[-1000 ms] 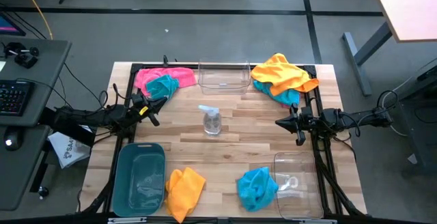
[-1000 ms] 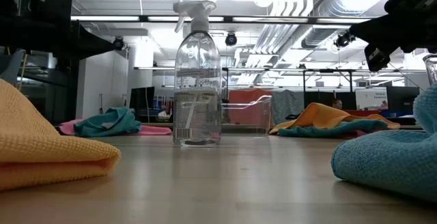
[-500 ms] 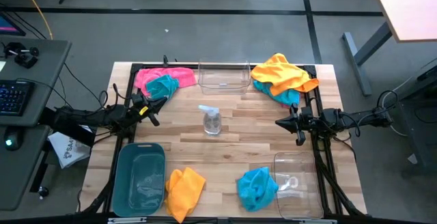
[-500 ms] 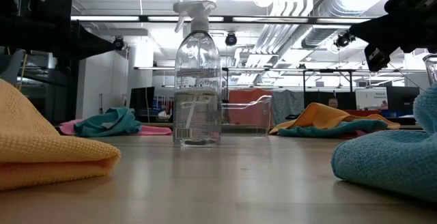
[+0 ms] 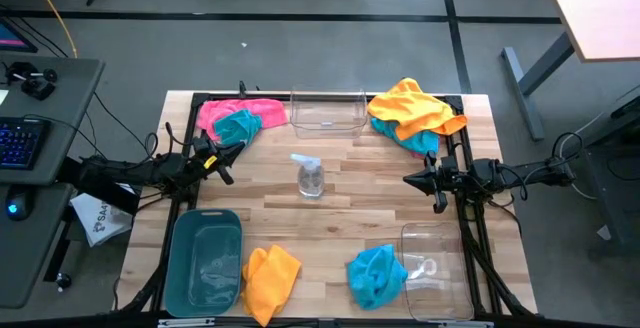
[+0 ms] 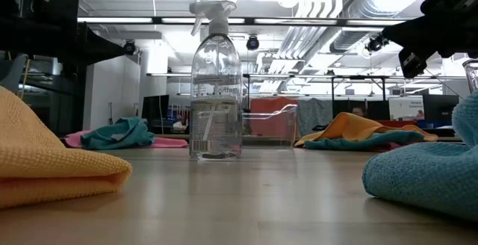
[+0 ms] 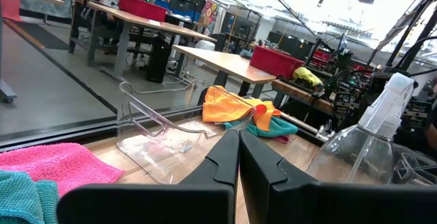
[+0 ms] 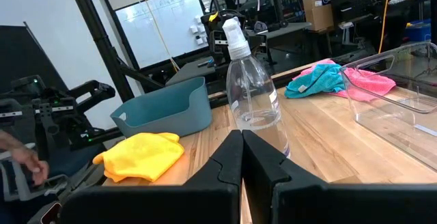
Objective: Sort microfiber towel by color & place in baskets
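Observation:
Microfiber towels lie about the table. A pink towel (image 5: 222, 111) with a teal one (image 5: 238, 126) on it is at the far left. A yellow towel (image 5: 412, 108) over teal and pink ones is at the far right. Another yellow towel (image 5: 271, 278) and another teal towel (image 5: 376, 273) lie near the front edge. One clear basket (image 5: 327, 114) stands at the far middle, a teal basket (image 5: 206, 260) at the near left, and a second clear basket (image 5: 437, 268) at the near right. My left gripper (image 7: 238, 135) hovers shut at the left side and my right gripper (image 8: 242, 135) shut at the right side, both level and touching nothing.
A clear spray bottle (image 5: 310, 176) stands upright at the table's middle, between the two grippers. A black frame (image 5: 462, 148) runs along the table's sides. Bare wood (image 5: 360, 203) lies around the bottle. A desk with a keyboard (image 5: 22, 140) stands left of the table.

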Tool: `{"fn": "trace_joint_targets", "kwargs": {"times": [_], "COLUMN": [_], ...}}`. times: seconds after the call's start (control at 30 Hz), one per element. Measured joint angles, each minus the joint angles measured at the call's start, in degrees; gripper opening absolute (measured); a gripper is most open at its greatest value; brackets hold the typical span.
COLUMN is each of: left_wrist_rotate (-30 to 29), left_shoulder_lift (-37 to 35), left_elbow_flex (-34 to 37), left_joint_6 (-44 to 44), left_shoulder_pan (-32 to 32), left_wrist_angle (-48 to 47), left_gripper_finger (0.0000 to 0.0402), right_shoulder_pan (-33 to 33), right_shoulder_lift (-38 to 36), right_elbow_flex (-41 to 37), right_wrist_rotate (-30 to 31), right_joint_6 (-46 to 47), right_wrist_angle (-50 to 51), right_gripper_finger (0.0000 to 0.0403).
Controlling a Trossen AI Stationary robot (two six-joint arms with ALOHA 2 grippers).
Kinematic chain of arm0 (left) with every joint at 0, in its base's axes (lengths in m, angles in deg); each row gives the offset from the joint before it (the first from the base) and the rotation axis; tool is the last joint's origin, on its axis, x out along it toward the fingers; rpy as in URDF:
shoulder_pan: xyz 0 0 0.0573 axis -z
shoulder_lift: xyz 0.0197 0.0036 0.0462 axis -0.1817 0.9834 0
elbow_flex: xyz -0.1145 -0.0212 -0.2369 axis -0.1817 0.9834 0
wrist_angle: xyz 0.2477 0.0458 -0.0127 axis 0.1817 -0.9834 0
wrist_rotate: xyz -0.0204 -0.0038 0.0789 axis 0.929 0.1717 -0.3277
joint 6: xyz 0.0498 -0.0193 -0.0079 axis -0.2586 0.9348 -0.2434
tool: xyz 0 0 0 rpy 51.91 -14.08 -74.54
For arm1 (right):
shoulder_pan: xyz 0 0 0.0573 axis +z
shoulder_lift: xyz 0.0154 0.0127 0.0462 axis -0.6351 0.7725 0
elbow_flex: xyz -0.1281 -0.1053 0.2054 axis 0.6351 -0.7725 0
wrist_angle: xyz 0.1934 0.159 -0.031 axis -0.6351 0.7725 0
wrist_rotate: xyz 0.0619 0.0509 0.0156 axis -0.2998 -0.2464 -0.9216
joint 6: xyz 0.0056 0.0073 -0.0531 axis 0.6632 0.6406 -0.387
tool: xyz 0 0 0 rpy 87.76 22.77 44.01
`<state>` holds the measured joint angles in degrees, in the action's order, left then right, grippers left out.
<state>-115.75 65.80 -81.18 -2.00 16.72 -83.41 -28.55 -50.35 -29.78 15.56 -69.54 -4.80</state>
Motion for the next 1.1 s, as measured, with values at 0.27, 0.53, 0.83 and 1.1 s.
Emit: {"fn": "trace_joint_targets", "kwargs": {"times": [0.27, 0.53, 0.83, 1.1], "left_wrist_rotate": [0.0, 0.0, 0.0, 0.0], "left_shoulder_lift": [0.0, 0.0, 0.0, 0.0], "left_elbow_flex": [0.0, 0.0, 0.0, 0.0], "left_joint_6": [0.0, 0.0, 0.0, 0.0], "left_shoulder_pan": [0.0, 0.0, 0.0, 0.0], "left_wrist_angle": [0.0, 0.0, 0.0, 0.0], "left_gripper_finger": [0.0, 0.0, 0.0, 0.0], "right_shoulder_pan": [0.0, 0.0, 0.0, 0.0], "right_shoulder_lift": [0.0, 0.0, 0.0, 0.0], "right_elbow_flex": [0.0, 0.0, 0.0, 0.0], "right_wrist_rotate": [0.0, 0.0, 0.0, 1.9], "right_joint_6": [0.0, 0.0, 0.0, 0.4], "right_wrist_angle": [0.0, 0.0, 0.0, -2.5], "right_gripper_finger": [0.0, 0.0, 0.0, 0.0]}}
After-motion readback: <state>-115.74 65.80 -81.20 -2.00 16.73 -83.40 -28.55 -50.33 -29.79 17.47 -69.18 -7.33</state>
